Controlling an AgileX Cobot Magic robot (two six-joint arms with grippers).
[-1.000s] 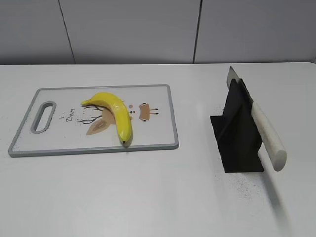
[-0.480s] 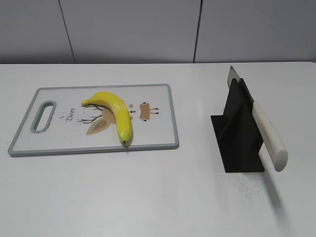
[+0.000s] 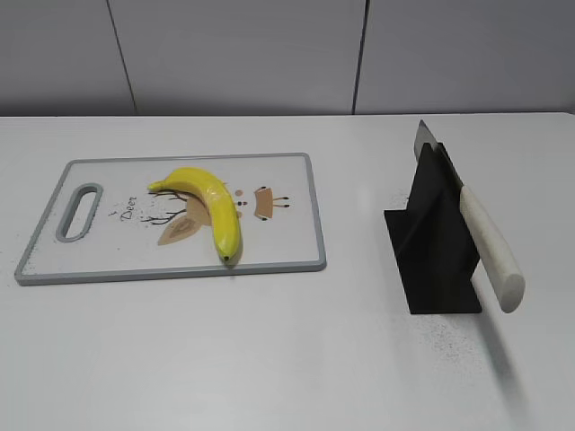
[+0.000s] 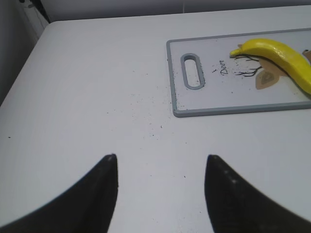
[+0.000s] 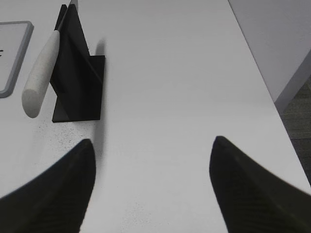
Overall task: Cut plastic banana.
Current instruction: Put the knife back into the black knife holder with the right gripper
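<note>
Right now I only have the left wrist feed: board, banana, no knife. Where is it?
Observer: The knife sits in a black stand, right of the cutting board, pale handle toward the camera.
Operator: Right gripper near it?
Observer: The right gripper is open, hovering short of the stand, holding nothing.
Operator: Is the banana whole? My view crops it.
Observer: Yes, the banana lies uncut, its tip near the board's front edge.
</note>
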